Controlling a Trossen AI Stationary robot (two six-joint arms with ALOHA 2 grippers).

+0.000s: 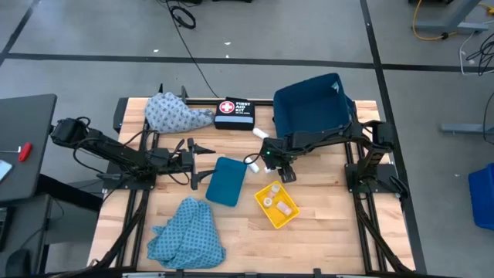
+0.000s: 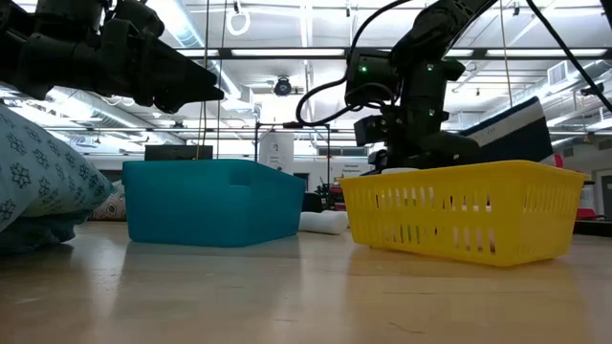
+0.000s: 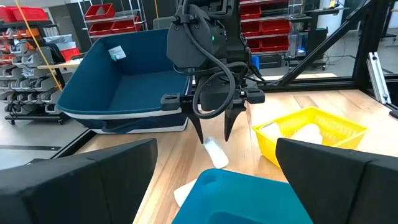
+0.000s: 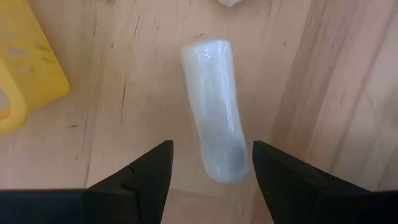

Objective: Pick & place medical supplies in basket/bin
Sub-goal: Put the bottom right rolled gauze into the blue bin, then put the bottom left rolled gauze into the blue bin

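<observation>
A white cylindrical roll lies flat on the wooden table between the teal bin and the yellow basket; it also shows in the left wrist view. My right gripper hangs over it, open, fingers pointing down on either side of the roll's near end, clear of it; in the high view it is at mid-table. My left gripper is open and empty left of the teal bin. One light-blue patterned cloth lies at the far left, another at the near edge.
A dark blue bin stands at the far right, a black first aid pouch beside it. Another white roll lies near the pouch, and a white piece at the teal bin's corner. The yellow basket holds small pale items.
</observation>
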